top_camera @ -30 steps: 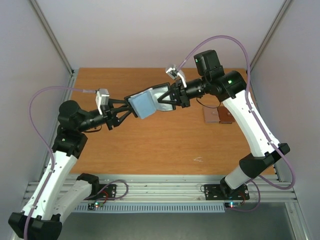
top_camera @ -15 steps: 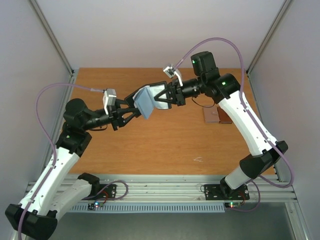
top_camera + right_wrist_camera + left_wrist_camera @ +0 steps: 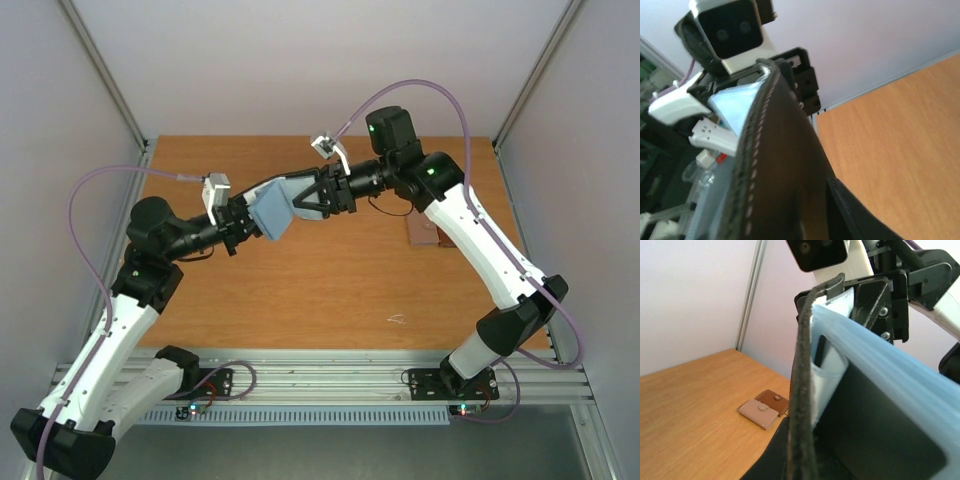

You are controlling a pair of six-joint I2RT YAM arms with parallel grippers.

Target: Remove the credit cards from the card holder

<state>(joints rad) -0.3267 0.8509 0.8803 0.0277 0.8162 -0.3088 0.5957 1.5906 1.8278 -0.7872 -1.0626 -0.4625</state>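
The card holder hangs in the air above the back middle of the table, opened out, with its pale blue-grey inside facing up. My left gripper is shut on its left flap. My right gripper is opening on its right flap. In the left wrist view the holder's black edge runs up the middle, and a dark card stands in a pale pocket. In the right wrist view the holder's stitched black outside runs up the middle. No other credit cards show.
A brown two-tone wallet lies on the wooden table at the right, under my right arm; it also shows in the left wrist view. Frame posts stand at the back corners.
The held card holder has moved left by a little. My right arm has reached further left and my left gripper has barely moved.
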